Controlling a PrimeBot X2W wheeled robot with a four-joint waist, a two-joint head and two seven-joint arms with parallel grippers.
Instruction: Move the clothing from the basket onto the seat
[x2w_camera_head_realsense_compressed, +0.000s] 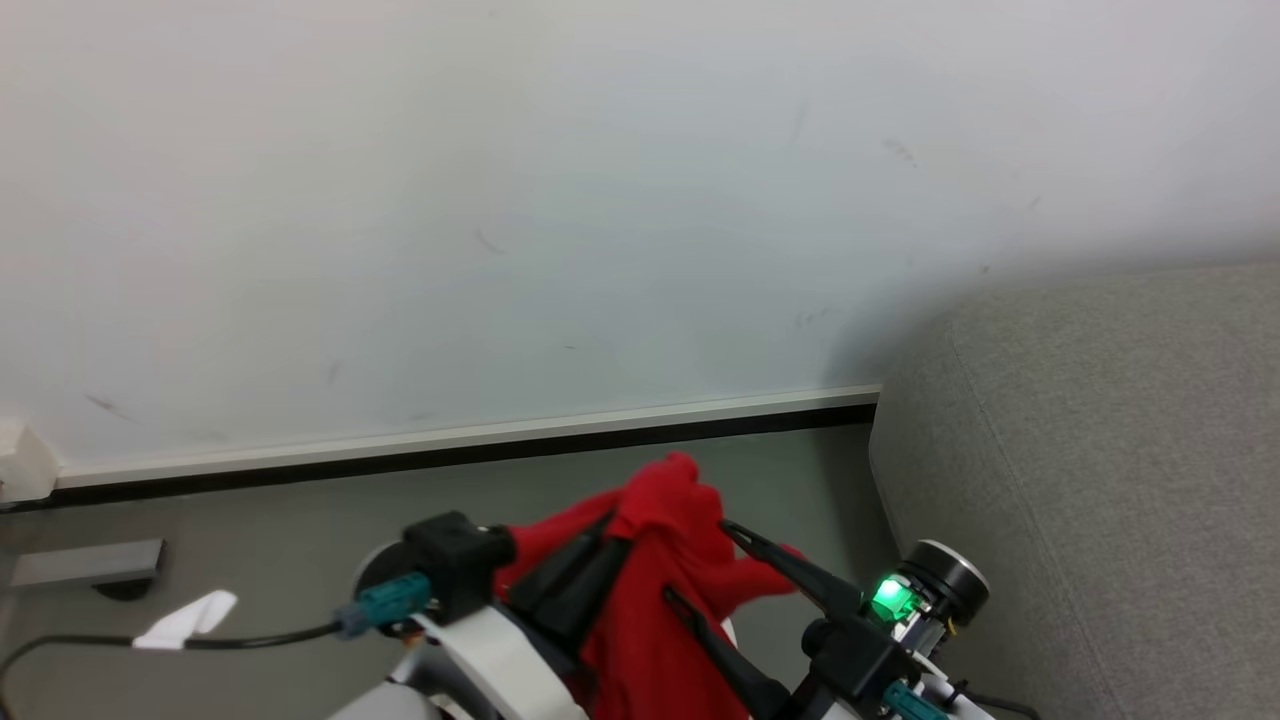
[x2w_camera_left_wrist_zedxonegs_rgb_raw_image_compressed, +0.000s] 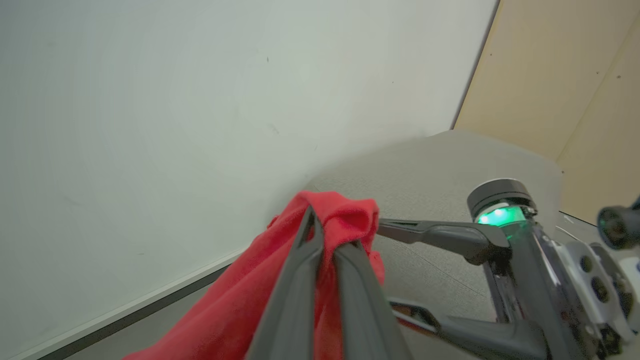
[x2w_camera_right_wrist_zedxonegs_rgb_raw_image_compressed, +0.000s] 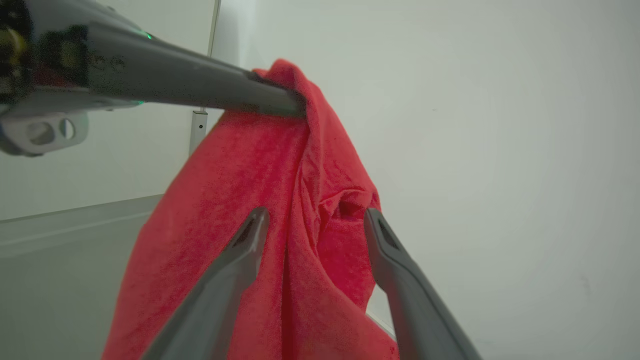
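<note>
The red garment (x2w_camera_head_realsense_compressed: 650, 570) is held aloft, pinched at its bunched top between the pressed-together fingers of the left gripper (x2w_camera_head_realsense_compressed: 612, 528), and its length hangs below. The right gripper (x2w_camera_head_realsense_compressed: 697, 560) is spread wide, one finger on either side of the hanging fabric, and nothing is clamped by it.

Two failures are judged possible. The small fold of cloth in the pinch could be pulled free if the fabric is dragged across the open right fingers, and the garment would then be dropped on the floor (x2w_camera_head_realsense_compressed: 280, 530) short of the grey seat (x2w_camera_head_realsense_compressed: 1100, 480). The trailing hem could also be caught on the seat's rounded near edge if the carry is made too low.

Open room is found to the right, where the seat's broad upholstered top is bare. The wall (x2w_camera_head_realsense_compressed: 500, 200) and skirting board (x2w_camera_head_realsense_compressed: 450, 445) stand near behind, so little room is left for a forward swing.
</note>
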